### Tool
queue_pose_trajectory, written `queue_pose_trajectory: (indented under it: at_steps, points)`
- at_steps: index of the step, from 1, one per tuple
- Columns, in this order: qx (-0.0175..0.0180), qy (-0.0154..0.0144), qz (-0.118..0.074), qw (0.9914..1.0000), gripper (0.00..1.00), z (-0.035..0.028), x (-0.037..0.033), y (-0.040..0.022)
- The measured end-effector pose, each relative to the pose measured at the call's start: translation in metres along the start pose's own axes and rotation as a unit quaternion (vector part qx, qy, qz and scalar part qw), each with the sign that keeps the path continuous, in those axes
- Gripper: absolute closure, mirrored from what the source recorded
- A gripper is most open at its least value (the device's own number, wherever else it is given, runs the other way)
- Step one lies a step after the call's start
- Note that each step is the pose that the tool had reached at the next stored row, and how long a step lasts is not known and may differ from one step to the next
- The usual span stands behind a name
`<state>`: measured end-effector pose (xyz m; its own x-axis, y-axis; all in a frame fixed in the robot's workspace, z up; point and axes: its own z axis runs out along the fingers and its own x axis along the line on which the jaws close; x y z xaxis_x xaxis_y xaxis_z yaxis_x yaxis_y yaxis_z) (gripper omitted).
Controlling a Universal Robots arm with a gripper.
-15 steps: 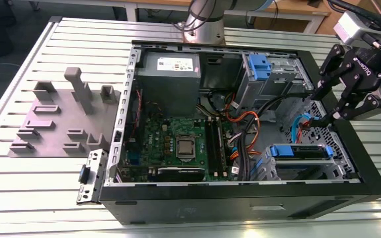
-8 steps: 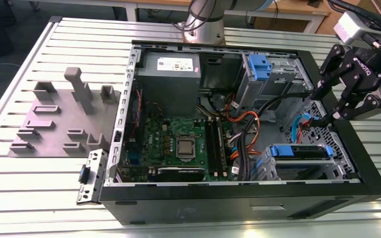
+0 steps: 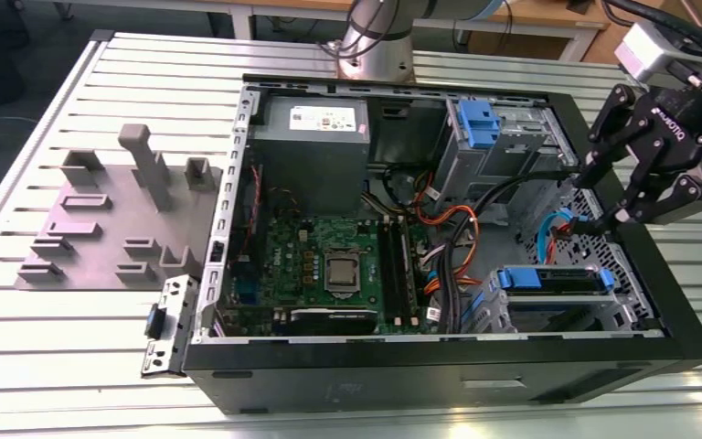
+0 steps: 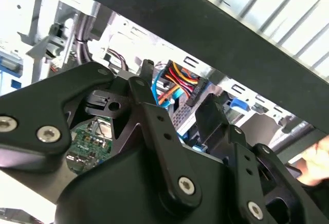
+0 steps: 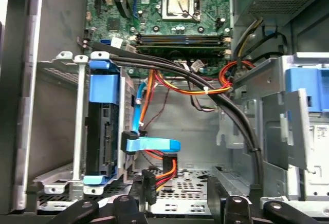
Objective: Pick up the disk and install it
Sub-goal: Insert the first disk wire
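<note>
The disk [image 3: 555,279] sits in the drive bay at the near corner of the open computer case [image 3: 449,375], on the exterior view's right. Its blue bracket frames a dark drive body. In the first wrist view the disk [image 5: 103,126] shows edge-on inside the metal cage, with a blue data cable plug [image 5: 151,144] beside it. My gripper [image 3: 601,197] hangs over the case's wall on the exterior view's right, above and behind the disk, apart from it. The gripper is open in both wrist views [image 5: 180,193] [image 4: 180,90], with nothing held between its fingers.
A grey power supply box [image 3: 312,128] and a motherboard [image 3: 326,265] lie inside the case. Another blue bracket [image 3: 475,123] sits in the far bay. Orange, black and blue cables [image 5: 205,88] cross the middle. A grey fixture [image 3: 120,219] stands on the slatted table [image 3: 34,366].
</note>
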<state>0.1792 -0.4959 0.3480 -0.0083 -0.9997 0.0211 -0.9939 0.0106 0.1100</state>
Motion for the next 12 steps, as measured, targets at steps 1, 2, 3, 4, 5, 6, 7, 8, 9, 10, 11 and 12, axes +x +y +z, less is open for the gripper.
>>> queue_pose_trajectory:
  at_steps: [1, 2, 3, 4, 5, 6, 7, 8, 9, 10, 11, 12]
  points:
    - [0.0, 0.0027, 0.0, 1.0, 0.4, 0.0, 0.0, 0.0]
    - [0.0, 0.0042, 0.0, 0.99999, 0.4, 0.0001, 0.0, 0.0]
    - [0.0, 0.0049, 0.001, 0.99999, 0.4, 0.0001, 0.0001, 0.0]
    - [0.0, 0.0054, 0.001, 0.99999, 0.4, -0.0001, 0.0003, 0.0]
    - [0.0001, 0.0058, 0.001, 0.99998, 0.4, -0.0001, 0.0008, 0.0]
    - [0.0, 0.0061, 0.001, 0.99998, 0.4, 0.0, 0.0012, -0.0001]
    - [0.0, 0.0067, 0.001, 0.99998, 0.4, 0.0, 0.002, -0.0001]
    - [0.0, 0.0076, 0.001, 0.99997, 0.4, 0.0001, 0.0029, -0.0001]
    - [0.0001, 0.0086, 0.001, 0.99996, 0.4, 0.0002, 0.0037, -0.0001]
    - [0.0001, 0.0092, 0.001, 0.99996, 0.4, 0.0003, 0.0047, -0.0001]
    - [0.0001, 0.0098, 0.001, 0.99995, 0.4, 0.0005, 0.0056, -0.0001]
    - [0.0001, 0.0102, 0.001, 0.99995, 0.4, 0.0007, 0.0064, -0.0002]
